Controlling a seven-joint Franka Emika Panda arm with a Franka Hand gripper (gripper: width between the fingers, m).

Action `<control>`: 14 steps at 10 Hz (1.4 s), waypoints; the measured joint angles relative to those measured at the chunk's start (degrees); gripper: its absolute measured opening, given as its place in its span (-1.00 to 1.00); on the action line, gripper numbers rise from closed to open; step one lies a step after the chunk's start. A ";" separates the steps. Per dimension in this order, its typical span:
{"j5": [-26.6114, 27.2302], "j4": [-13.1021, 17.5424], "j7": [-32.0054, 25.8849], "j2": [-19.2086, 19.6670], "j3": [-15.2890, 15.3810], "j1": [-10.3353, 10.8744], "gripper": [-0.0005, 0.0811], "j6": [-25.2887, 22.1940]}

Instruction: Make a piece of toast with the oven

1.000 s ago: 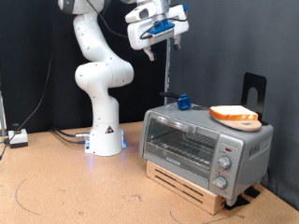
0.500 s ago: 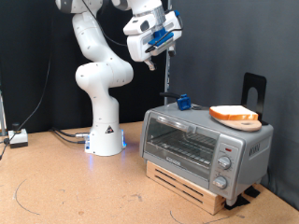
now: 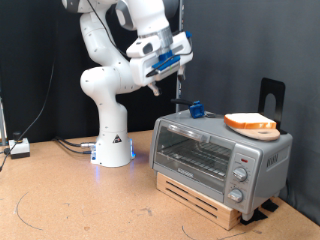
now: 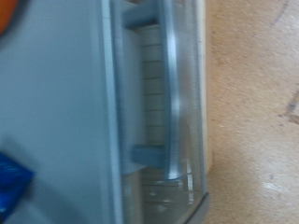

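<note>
The silver toaster oven [image 3: 215, 150] stands on a wooden slatted base, its glass door closed. The piece of toast [image 3: 250, 122], orange-tan, lies on top of the oven at the exterior view's right. My gripper [image 3: 157, 84] hangs in the air above and to the exterior view's left of the oven, apart from it, and nothing shows between its fingers. The wrist view is blurred. It shows the oven's grey top [image 4: 56, 112], the door handle [image 4: 173, 93] and an orange corner of the toast [image 4: 6, 13]. No fingers show there.
A small blue object [image 3: 196, 109] sits on the oven's top near its back left corner; it also shows in the wrist view [image 4: 11, 187]. The wooden slatted base [image 3: 205, 195] rests on the brown table. A black stand [image 3: 271, 95] rises behind the oven. Cables lie at the left.
My gripper has come down and moved left in the exterior view, from high above the oven to a lower point nearer its left end, and has tilted.
</note>
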 joint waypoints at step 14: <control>-0.49 -15.41 -5.82 2.63 0.83 -0.57 0.99 16.48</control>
